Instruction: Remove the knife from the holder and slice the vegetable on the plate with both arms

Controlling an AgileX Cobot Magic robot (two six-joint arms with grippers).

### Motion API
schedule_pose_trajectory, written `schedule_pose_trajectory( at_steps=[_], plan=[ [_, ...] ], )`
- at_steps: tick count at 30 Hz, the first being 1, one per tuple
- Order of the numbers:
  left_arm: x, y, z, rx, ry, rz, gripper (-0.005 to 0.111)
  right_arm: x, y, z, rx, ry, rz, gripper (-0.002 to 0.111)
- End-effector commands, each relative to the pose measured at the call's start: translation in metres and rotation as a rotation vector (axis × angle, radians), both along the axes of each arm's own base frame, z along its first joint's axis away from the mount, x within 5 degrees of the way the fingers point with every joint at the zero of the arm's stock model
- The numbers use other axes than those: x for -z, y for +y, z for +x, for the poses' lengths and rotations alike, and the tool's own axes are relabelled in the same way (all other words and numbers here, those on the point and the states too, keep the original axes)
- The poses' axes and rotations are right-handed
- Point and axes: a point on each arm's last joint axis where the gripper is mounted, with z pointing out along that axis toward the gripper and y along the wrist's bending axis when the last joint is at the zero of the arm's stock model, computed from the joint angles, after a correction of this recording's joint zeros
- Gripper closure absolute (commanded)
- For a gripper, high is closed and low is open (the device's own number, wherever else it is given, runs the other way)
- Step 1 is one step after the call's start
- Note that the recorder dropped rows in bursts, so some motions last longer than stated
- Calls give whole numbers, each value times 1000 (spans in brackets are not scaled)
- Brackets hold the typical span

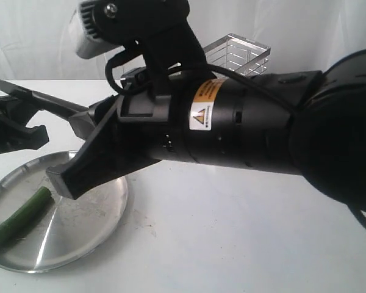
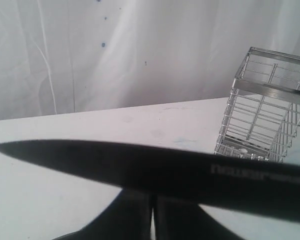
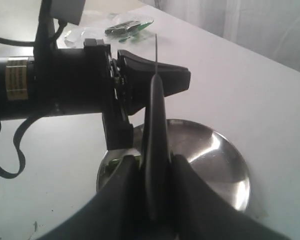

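Observation:
The knife (image 1: 30,94) is out of the holder (image 1: 241,55), its dark blade pointing up and to the left. My right gripper (image 1: 70,174) is shut on its black handle (image 3: 155,130) above the steel plate (image 1: 91,213). The cucumber (image 1: 21,220) lies whole on the plate's left part; only a green sliver (image 3: 111,162) peeks beside the fingers in the right wrist view. My left gripper (image 1: 24,131) hovers at the far left just under the blade, apart from it, jaws together on nothing (image 2: 151,197). The blade (image 2: 140,167) crosses the left wrist view flat-side on, with the empty holder (image 2: 265,110) behind it.
The right arm's thick black wrist (image 1: 232,128) fills the middle of the exterior view and hides the table behind it. A small clear and green packet (image 3: 130,27) lies far off on the white table. A white curtain (image 2: 115,50) backs the table.

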Motion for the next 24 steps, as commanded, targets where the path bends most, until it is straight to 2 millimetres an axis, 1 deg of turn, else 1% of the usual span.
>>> schedule_pose_trajectory(
  at_steps=[1, 10, 15, 22, 24],
  plan=[
    [-3, -2, 1, 7, 3, 14, 107, 0, 0, -1, -10, 1, -28, 108],
    [-2, -1, 1, 6, 11, 17, 107, 8, -2, -4, -23, 49, -100, 108],
    [-3, -2, 1, 8, 7, 19, 107, 8, -3, -4, -24, 52, -105, 108],
    [-3, -2, 1, 10, 7, 12, 107, 22, 4, 0, -17, 101, -145, 108],
    [-3, -2, 0, 13, 4, 17, 107, 21, 4, 0, -15, 93, -133, 108]
  ],
)
